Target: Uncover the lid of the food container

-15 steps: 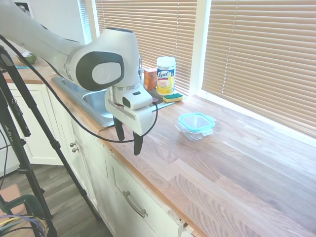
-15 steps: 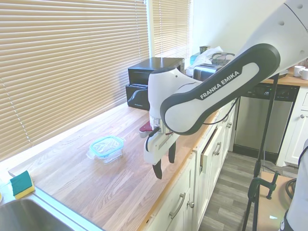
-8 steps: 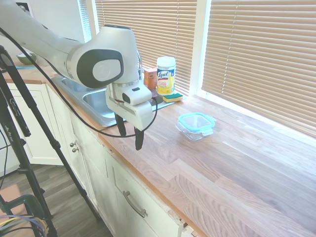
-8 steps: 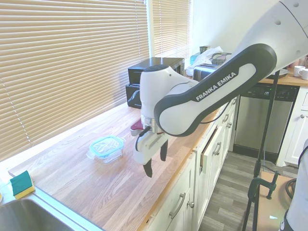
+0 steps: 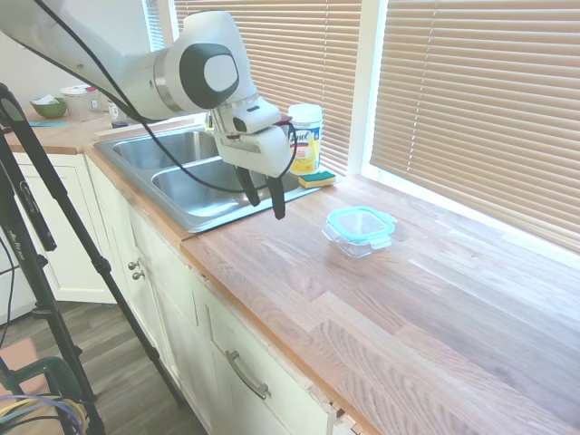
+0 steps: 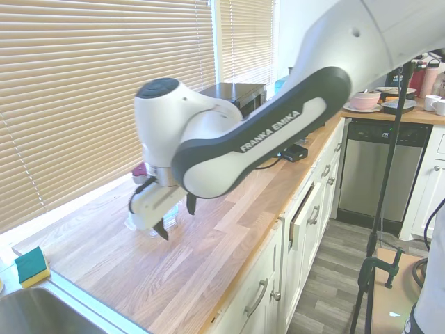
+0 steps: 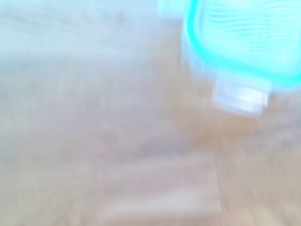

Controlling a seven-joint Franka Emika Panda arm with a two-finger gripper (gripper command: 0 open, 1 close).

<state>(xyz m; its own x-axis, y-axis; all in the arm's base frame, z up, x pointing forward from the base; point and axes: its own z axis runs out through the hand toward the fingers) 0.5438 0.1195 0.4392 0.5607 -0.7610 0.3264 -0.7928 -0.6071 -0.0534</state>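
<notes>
Approaching the food container, we held the tool above the bench with its two fingers spread apart and nothing between them. We judged this spread to be preparation for a grip on the lid, which was not yet touched.

1. Position of the task items. The lid sat closed on the food container, its teal rim fully seated on the clear dish. Both stood on the bench, near the tool and beyond its fingertips, on the window side. In the wrist view the lid appeared blurred, with one pale side tab facing the camera.

2. Orientation of the tool. The fingers pointed downward at a slant toward the bench, apart from the container. We judged that this attitude allowed a descent onto the rim or a tab.

3. Surroundings. Behind the tool lay the sink. A yellow-labelled canister and a sponge stood to the far side of the tool, well apart from the container, and did not obstruct the approach.

4. Status. We judged the task to be at the approach step; the lid was still on.
</notes>
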